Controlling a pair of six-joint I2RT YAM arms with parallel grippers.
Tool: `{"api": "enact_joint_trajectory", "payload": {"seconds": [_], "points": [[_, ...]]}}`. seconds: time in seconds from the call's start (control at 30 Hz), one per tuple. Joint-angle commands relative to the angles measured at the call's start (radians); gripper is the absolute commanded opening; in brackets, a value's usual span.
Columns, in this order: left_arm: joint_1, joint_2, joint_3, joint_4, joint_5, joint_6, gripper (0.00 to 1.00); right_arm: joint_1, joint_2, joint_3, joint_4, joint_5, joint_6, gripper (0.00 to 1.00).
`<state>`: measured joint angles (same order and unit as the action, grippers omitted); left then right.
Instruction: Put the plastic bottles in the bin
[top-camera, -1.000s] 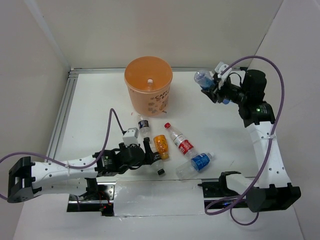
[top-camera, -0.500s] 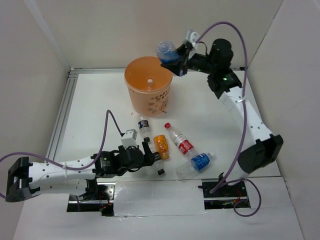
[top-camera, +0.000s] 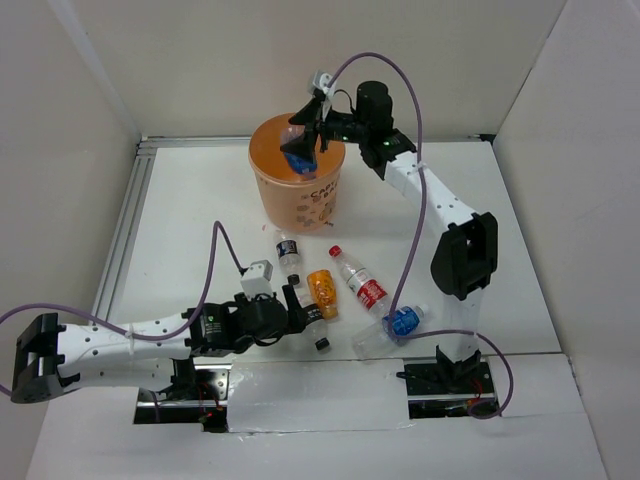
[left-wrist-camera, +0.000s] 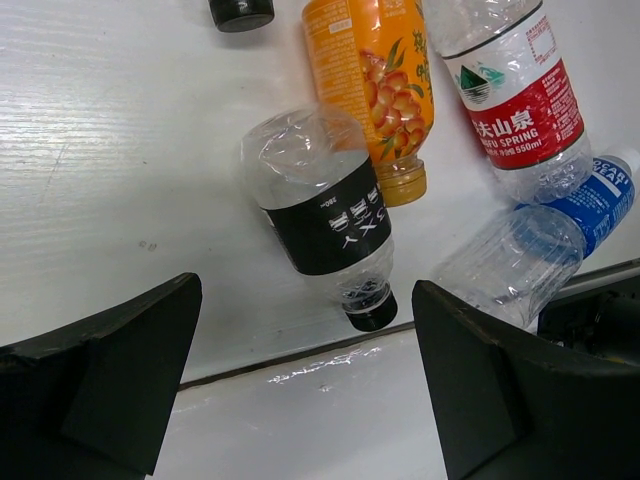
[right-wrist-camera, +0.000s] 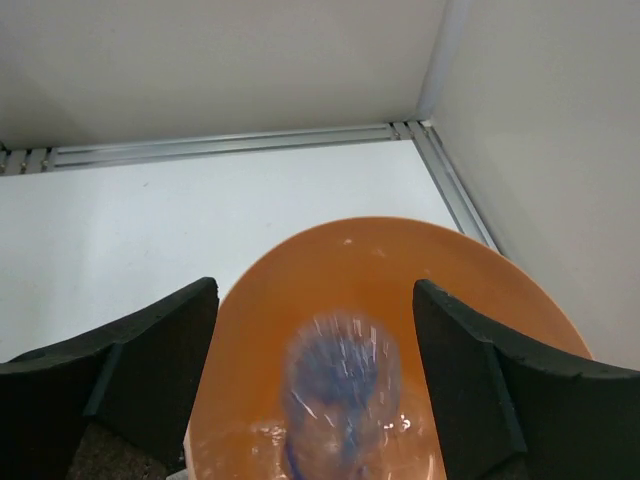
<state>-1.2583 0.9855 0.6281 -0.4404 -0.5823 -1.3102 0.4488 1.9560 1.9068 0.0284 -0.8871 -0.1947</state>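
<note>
The orange bin stands at the back of the table. My right gripper hangs over its mouth, open. A blue-labelled bottle shows blurred below the right gripper, inside the bin's rim, clear of both fingers. My left gripper is open low over the table's front edge, just short of a black-labelled bottle whose cap points at it. Beside that bottle lie an orange one, a red-labelled one and a blue-labelled one.
A small clear bottle lies between the bin and the left gripper. An aluminium rail runs along the table's left side and back. White walls close in on three sides.
The right arm swung from the back right to above the bin, opened its jaws and let go of the blue bottle. The left arm drew back slightly and stayed open.
</note>
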Motion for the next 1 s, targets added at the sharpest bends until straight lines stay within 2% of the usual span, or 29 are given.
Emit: {"api": "enact_joint_trajectory", "payload": {"seconds": [0.0,0.07,0.2,0.33,0.4,0.47,0.5,0.53,0.6,0.63,0.7,0.77,0.8,0.83,0.87,0.97], "points": [[-0.006,0.002,0.012,-0.003,-0.051,-0.037,0.99,-0.009,0.001,0.07,0.039,-0.003,-0.002,0.86],[-0.006,0.002,0.012,-0.003,-0.06,-0.037,0.99,-0.009,0.001,0.1,0.025,-0.003,-0.002,0.93],[-0.006,0.013,0.022,0.006,-0.094,-0.026,0.99,-0.028,-0.021,0.167,-0.054,0.033,-0.002,0.95],[-0.006,0.038,0.059,0.006,-0.135,0.011,0.99,-0.097,-0.093,0.258,-0.195,0.14,0.009,0.93],[0.016,0.061,0.074,0.015,-0.149,0.029,0.99,-0.136,-0.144,0.258,-0.255,0.206,0.018,0.91],[0.043,0.09,0.088,0.035,-0.14,0.074,0.99,-0.204,-0.238,0.19,-0.34,0.215,0.009,0.88],[0.06,0.099,0.097,0.061,-0.131,0.094,0.99,-0.229,-0.273,0.16,-0.375,0.247,-0.006,0.85],[0.092,0.119,0.097,0.072,-0.12,0.117,0.99,-0.266,-0.352,0.071,-0.43,0.317,-0.006,0.78],[0.158,0.137,0.107,0.098,-0.1,0.146,0.99,-0.312,-0.442,-0.053,-0.462,0.329,-0.031,0.65],[0.181,0.146,0.107,0.132,-0.088,0.181,0.99,-0.358,-0.533,-0.192,-0.475,0.345,-0.04,0.58],[0.261,0.174,0.119,0.17,-0.051,0.215,0.99,-0.401,-0.645,-0.312,-0.542,0.302,-0.107,0.4],[0.312,0.197,0.133,0.195,-0.031,0.273,0.99,-0.427,-0.704,-0.457,-0.609,0.239,-0.156,0.39],[0.37,0.24,0.146,0.215,-0.021,0.31,0.99,-0.439,-0.762,-0.547,-0.684,0.214,-0.181,0.59],[0.37,0.24,0.147,0.238,-0.011,0.337,0.99,-0.44,-0.788,-0.587,-0.685,0.214,-0.195,0.6],[0.384,0.255,0.157,0.259,-0.011,0.363,0.99,-0.44,-0.816,-0.627,-0.7,0.205,-0.195,0.68],[0.425,0.327,0.185,0.321,0.016,0.436,0.99,-0.44,-0.914,-0.76,-0.719,0.204,-0.195,0.81]]}}
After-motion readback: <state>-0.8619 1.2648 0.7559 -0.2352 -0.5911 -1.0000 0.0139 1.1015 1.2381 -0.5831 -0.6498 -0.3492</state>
